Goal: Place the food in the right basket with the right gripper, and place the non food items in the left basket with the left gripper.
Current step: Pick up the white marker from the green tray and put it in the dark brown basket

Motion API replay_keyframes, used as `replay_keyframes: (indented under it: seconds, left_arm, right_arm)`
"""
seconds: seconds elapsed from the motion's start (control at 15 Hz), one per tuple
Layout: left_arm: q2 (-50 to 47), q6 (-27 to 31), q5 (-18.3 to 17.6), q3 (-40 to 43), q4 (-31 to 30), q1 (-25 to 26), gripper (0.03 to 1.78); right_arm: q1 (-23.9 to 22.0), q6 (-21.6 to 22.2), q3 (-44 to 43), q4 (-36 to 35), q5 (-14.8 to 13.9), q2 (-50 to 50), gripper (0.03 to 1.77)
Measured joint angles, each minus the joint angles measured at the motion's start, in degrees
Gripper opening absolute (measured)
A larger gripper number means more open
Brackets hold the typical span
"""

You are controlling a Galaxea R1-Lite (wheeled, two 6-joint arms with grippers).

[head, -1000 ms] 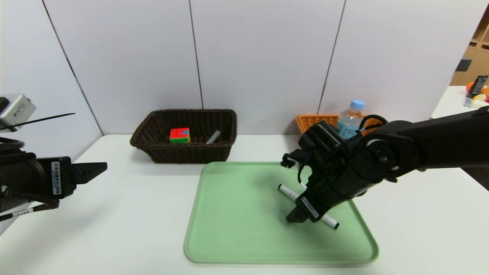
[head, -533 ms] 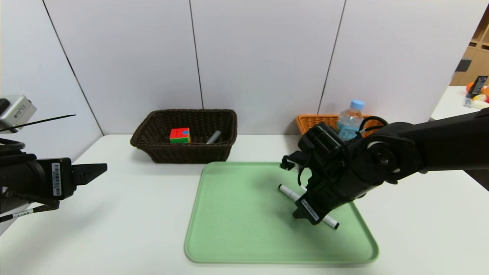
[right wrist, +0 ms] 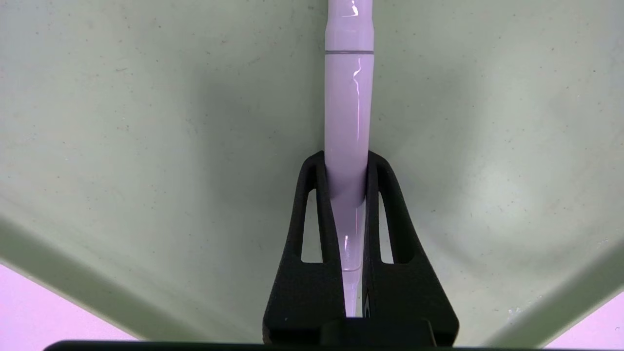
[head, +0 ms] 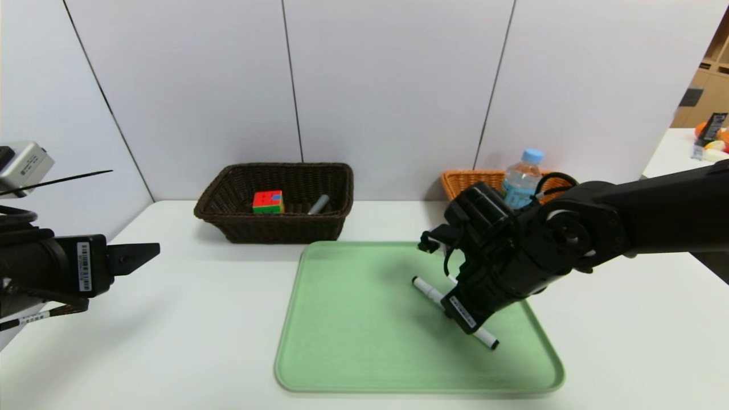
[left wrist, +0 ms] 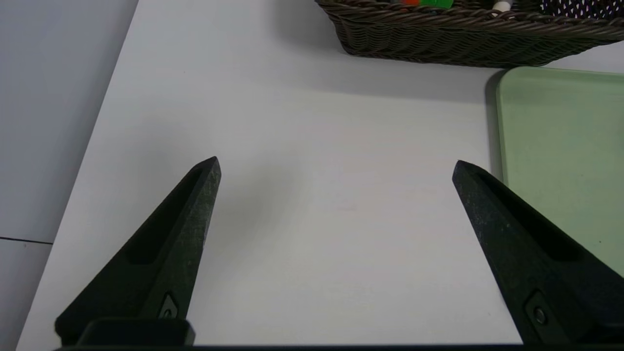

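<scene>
On a white bench (head: 188,319), the green tray (head: 353,341) serves as the landmark. What has just changed: the right tool (head: 462,319), whose fingers stood apart a second ago over the tray's right half, has closed them, and they are now clamped on the slim white marker (head: 428,288), which has shifted slightly but lies low on the tray, not yet lifted. This matters because the marker is a non-food item meant for the left basket (head: 273,228) and the left tool (head: 134,257); a grasp by the right arm probably means a handover or a sorting slip. The left tool hangs well left of the tray, fingers wide apart and empty. Counting from largest to smallest: one tray; two baskets, the dark brown one behind the tray's left corner and the orange-tan right basket (head: 464,181) behind its right corner; one water bottle (head: 521,179), standing in the orange-tan basket; one puzzle cube (head: 267,202) and one grey-handled peeler (head: 319,204), both in the dark basket; one marker.
</scene>
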Motion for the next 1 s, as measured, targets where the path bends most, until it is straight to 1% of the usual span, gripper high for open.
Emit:
replay_keyframes:
  seconds: [0.27, 0.47, 0.8, 0.87, 1.0]
  left_arm:
    - [0.00, -0.09, 0.00, 0.12, 0.05, 0.00, 1.69]
    - [0.04, -0.11, 0.00, 0.23, 0.05, 0.00, 1.69]
    - [0.66, -0.16, -0.05, 0.26, -0.02, -0.57, 1.69]
    - [0.72, -0.24, -0.02, 0.43, -0.02, -0.69, 1.69]
    - [0.88, -0.39, 0.00, 0.69, -0.02, -0.74, 1.69]
  right_arm:
    - [0.02, 0.22, -0.66, -0.22, 0.22, -1.08, 0.15]
    - [0.04, 0.44, -4.32, -0.46, 0.45, -4.19, 0.15]
    - [1.99, 1.41, -15.10, -2.21, -0.51, -10.84, 0.16]
    - [2.27, 1.44, -17.66, -2.89, -0.37, -11.47, 0.16]
    - [3.01, 1.63, -22.67, -7.07, 0.55, -11.01, 0.16]
